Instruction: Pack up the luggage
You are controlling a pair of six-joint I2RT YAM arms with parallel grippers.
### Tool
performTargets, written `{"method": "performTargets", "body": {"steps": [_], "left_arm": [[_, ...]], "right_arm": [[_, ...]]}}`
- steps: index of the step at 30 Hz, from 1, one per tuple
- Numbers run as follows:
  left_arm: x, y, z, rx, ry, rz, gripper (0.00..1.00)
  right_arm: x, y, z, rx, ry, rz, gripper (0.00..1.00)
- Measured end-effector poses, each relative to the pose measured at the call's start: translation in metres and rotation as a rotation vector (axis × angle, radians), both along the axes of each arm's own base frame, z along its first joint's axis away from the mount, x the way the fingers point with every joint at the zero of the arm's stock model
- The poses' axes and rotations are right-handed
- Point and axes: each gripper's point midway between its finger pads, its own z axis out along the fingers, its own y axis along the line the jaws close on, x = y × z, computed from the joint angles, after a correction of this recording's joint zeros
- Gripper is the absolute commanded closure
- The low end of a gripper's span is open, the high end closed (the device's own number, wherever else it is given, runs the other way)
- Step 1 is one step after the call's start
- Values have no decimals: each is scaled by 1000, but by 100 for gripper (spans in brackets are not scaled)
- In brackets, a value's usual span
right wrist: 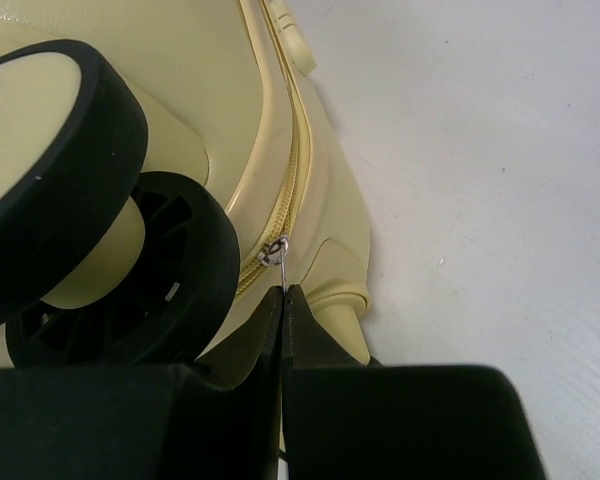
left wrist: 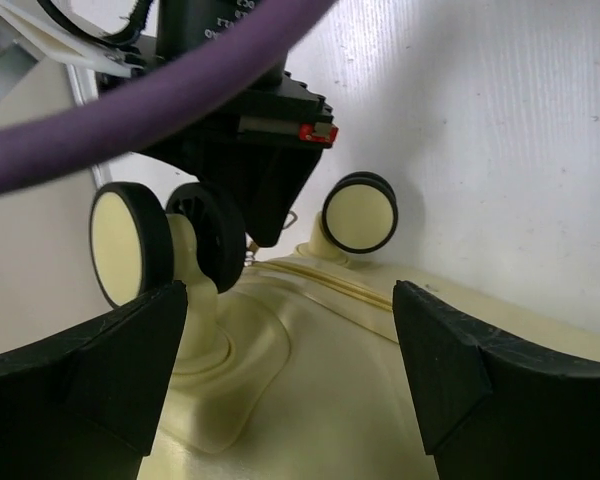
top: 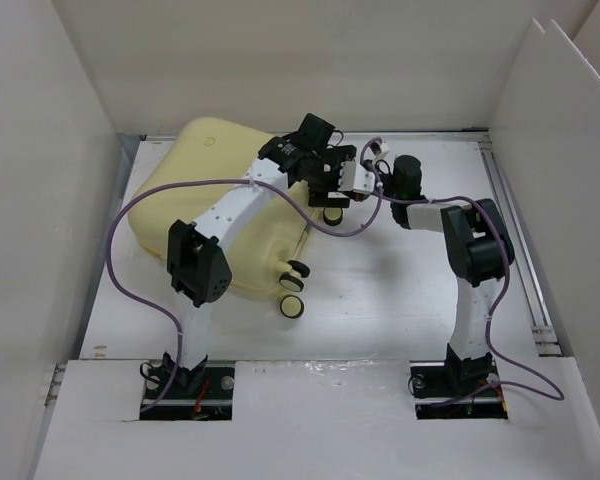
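**Right end effector pinched at the zipper, left one spread over the shell**

From my seat, the luggage (top: 215, 190) lies flat and zipped shut on the back left of the white surface (top: 400, 300), with its wheels (top: 298, 270) pointing toward the middle.

My left arm rises from its base, bends at the black shoulder joint above the shell's near edge, and runs its white link diagonally across the lid to the far right corner. The left end effector (top: 325, 165) hangs there, tilted down. Its wrist camera shows the left end effector (left wrist: 288, 300) released, with both black fingers (left wrist: 110, 370) wide apart above the yellow shell (left wrist: 320, 400) and touching nothing. Two cream-faced wheels (left wrist: 360, 212) sit just beyond them.

My right arm stands upright from its base, folds at the elbow on the right, and sends its forearm leftward, low over the surface. The right end effector (top: 348, 188) meets the luggage edge right beside the left one. In its wrist view, the right end effector (right wrist: 283, 300) is clenched, and its tips nip the thin metal zipper pull (right wrist: 274, 250) on the seam of the luggage (right wrist: 210, 90), just beside a black-rimmed wheel (right wrist: 50, 170).
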Motion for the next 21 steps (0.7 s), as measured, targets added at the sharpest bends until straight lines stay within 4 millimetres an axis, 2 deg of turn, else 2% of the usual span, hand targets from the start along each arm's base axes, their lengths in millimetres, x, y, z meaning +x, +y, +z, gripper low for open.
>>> {"method": "performTargets", "body": {"steps": [5,12,14,17,21], "left_arm": [[3,-4,3,3,-36,-35,26],[3,-5,-2,-7,-75,-65,17],[4,-6,-1,-9,-81,-62,8],[3,-7,-1,-13,-77,-62,8],[1,-10,0,-26,-76,-87,21]], "right_arm": [[0,0,1,0,-1,-3,100],[0,-2,-1,-3,5,-15,100],[0,-2,-2,-4,7,-17,100],[0,-2,-1,-5,7,-20,100],[0,-3,-1,-7,13,-23,100]]}}
